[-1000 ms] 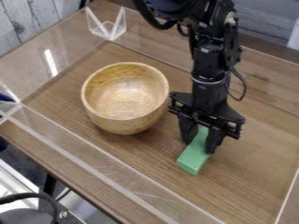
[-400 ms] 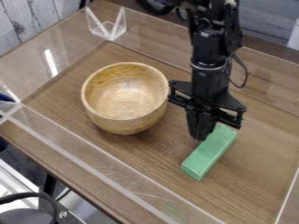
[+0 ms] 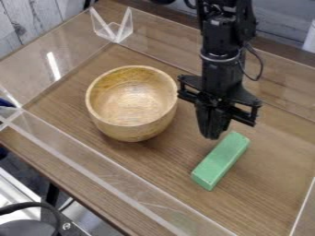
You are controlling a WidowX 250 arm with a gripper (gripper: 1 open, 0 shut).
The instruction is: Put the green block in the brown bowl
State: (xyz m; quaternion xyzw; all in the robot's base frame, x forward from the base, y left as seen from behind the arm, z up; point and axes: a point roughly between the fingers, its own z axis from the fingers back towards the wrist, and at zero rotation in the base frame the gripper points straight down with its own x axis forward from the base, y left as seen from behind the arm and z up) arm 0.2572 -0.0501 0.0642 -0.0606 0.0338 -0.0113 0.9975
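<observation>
on the wooden worktop (image 3: pixel 74 175), inside the clear-walled enclosure, the green block (image 3: pixel 220 159) lies flat on its long face, right of the brown bowl (image 3: pixel 132 101) and a little nearer the camera, apart from it, not touching. bowl is empty, grain of the inside visible, nothing green in it. so the main goal is not done.

end effector (image 3: pixel 216 131) hangs point-down just above the far end of the block, black fingers drawn close together into a narrow tip. nothing sits between them; a small gap shows between the tip and the block's top, so no grip on the block. whether the fingers fully meet, cannot tell from this angle.

progress judgement: early stage. block not held, not lifted, not moved toward the bowl. left to do: spread the fingers, come down across the block's narrow width, clamp, lift clear of the bowl's thick rim, carry left, release over the hollow. block is about as long as the bowl's inside, so it likely ends up leaning on the wall or needs a tilt to drop in.

clear bracket (image 3: pixel 114 25) at the back corner plays no part.
</observation>
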